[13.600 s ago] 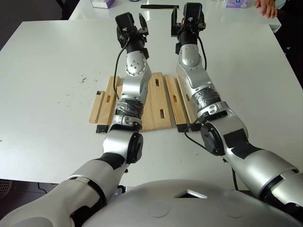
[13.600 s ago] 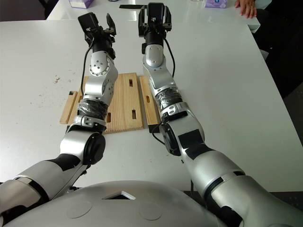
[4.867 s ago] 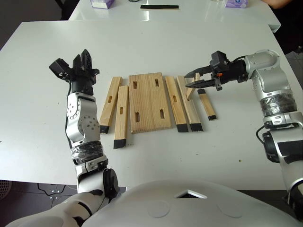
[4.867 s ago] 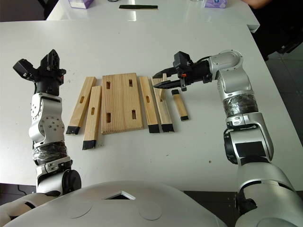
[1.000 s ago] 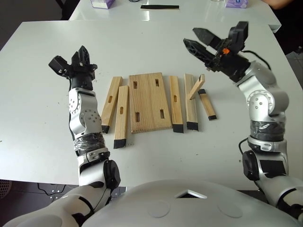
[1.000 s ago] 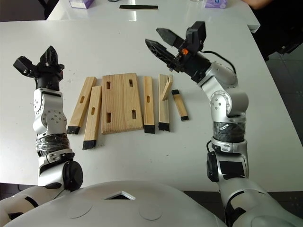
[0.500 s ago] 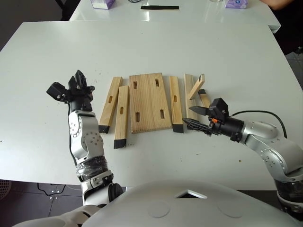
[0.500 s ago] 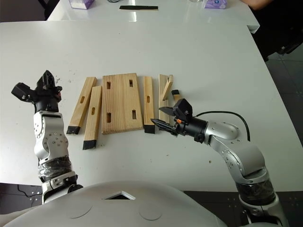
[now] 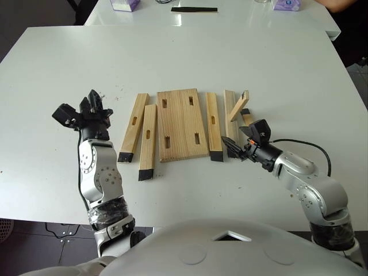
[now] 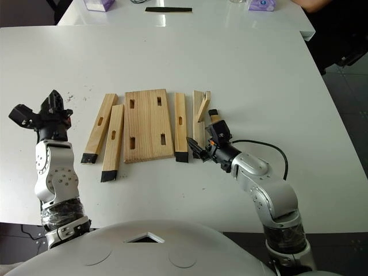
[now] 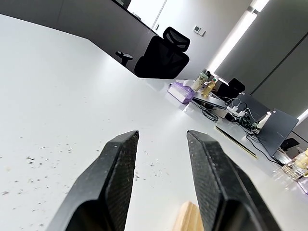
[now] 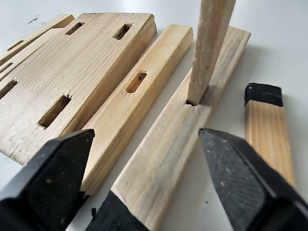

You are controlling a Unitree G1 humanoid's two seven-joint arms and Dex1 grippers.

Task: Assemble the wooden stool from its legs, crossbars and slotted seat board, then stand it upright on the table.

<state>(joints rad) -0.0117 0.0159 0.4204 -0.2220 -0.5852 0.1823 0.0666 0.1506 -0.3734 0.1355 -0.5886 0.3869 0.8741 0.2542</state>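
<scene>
Two hands are raised over the desk (image 9: 287,63). The nearer is our right hand (image 9: 234,148), held low at the near, black-tipped end of the outer right leg (image 12: 178,134). Its fingers are spread, one on each side of that leg end, and they pinch nothing. A crossbar (image 12: 209,43) stands tilted with its lower end in this leg's slot, its top leaning away from us and to the right. A short black-ended bar (image 12: 267,134), likely the second crossbar, lies flat just beside the leg on the right. On the other side the inner right leg (image 9: 214,125) lies close alongside. Next to that the slotted seat board (image 9: 182,123) lies flat with four slots showing. Left of the board lie the inner left leg (image 9: 147,141) and the outer left leg (image 9: 133,126). Farther left, our left hand (image 9: 86,112) hangs above the desk, fingers partly closed and empty, near the outer left leg but apart from it.

We judge the work to be at its first joint. One crossbar sits loosely in one leg, and nothing else is joined. As we read it, the next move calls for closing the right hand squarely on the leg end without nudging the inner right leg. The lift must be gentle enough that the tilted crossbar does not tip out of its slot. Our left hand is free to steady that crossbar.
</scene>
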